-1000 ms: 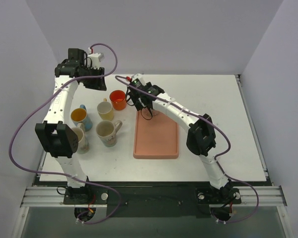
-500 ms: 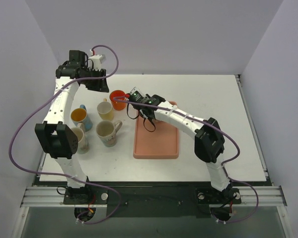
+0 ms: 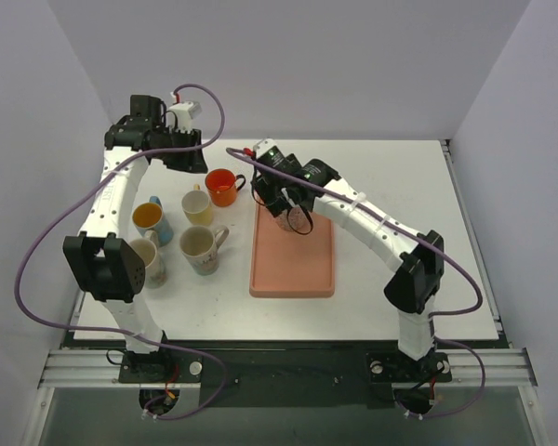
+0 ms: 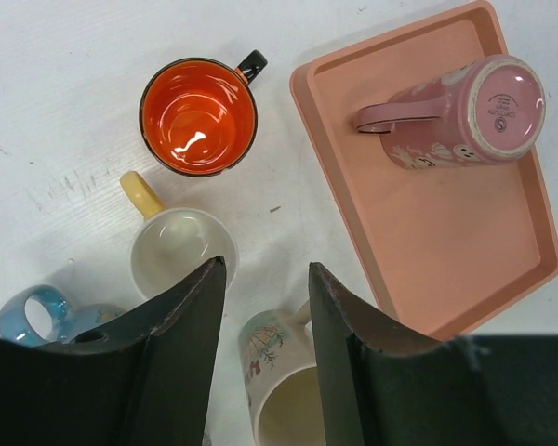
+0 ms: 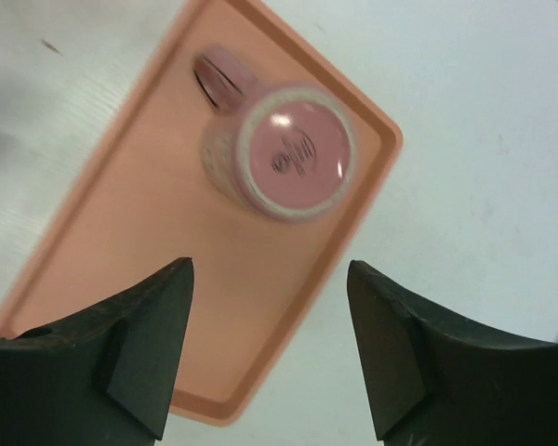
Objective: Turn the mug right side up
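A pink mug stands upside down, base up, at the far end of a salmon tray. In the right wrist view the mug is ahead of my right gripper, which is open, empty and held above the tray. In the top view the right gripper hovers over the tray's far end and hides most of the mug. My left gripper is open and empty, high over the table's far left; in its own view the left gripper looks down on the other mugs.
Several upright mugs stand left of the tray: an orange one, a cream one with a yellow handle, a blue one, a patterned white one and another near the left arm. White walls enclose the table.
The right arm's elbow has swung to the right and its gripper has shifted slightly over the tray's far end. The left arm has barely moved. The mug stays upside down.
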Controlling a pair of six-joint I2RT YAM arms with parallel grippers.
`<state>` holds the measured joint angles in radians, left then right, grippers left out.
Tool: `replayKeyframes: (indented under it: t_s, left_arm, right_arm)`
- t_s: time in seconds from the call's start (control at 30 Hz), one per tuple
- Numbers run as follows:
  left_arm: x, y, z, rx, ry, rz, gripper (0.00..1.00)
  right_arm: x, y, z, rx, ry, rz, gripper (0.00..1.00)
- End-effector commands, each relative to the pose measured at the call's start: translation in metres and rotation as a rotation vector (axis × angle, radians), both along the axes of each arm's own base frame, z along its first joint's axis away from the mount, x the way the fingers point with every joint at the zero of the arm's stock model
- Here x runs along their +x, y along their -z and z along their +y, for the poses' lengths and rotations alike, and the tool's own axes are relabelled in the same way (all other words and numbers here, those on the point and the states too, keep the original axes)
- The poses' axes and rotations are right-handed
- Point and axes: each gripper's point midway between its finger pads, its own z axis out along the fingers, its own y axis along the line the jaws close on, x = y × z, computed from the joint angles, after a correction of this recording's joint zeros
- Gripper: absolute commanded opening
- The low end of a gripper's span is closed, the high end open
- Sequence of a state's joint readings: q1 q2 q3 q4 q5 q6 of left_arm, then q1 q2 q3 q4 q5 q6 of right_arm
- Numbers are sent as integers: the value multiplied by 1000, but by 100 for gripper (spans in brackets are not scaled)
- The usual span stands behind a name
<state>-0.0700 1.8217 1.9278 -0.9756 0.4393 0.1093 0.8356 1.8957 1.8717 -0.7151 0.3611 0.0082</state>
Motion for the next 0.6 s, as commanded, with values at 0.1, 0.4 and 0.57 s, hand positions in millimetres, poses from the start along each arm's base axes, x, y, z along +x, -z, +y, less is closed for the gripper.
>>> replayKeyframes:
  t_s: [0.1,0.4,0.57]
  left_arm:
    - [11,-30,32,6,-90,-101,51]
    - [3,-24,43,-55,-105,-73,51]
    - [2,-27,41,-61,-97,-82,51]
  right_arm:
    - [34,5,85,169,-166,26,65]
    - [76,84,82,5,-169,102,73]
    - [77,91,64,-77,-136,113,69]
